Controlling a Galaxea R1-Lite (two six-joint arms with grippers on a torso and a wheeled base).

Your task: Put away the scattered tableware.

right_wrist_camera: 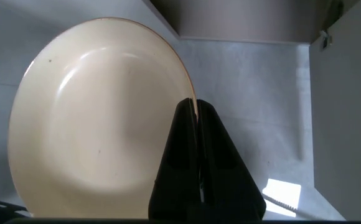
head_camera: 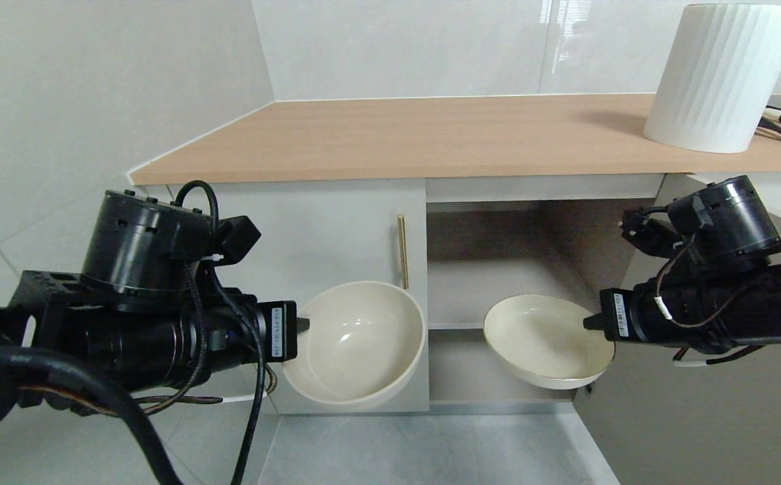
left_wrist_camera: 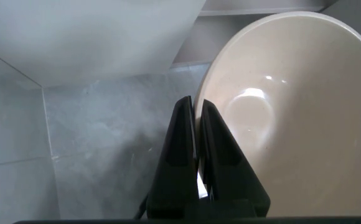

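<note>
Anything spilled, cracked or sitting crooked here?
Nothing looks spilled or damaged. The deep glossy cream bowl and the shallow cream dish both hang tilted, pinched at the rim by the left gripper and the right gripper, before the open grey cabinet.

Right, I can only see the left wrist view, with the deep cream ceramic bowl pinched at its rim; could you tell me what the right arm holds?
Observer: The right gripper is shut on the rim of a shallow cream ceramic dish.
Operator: Where is it?
Observer: Held in front of the open cabinet compartment.
Operator: And my bowl?
Observer: It hangs before the closed grey door with the slim brass handle.
</note>
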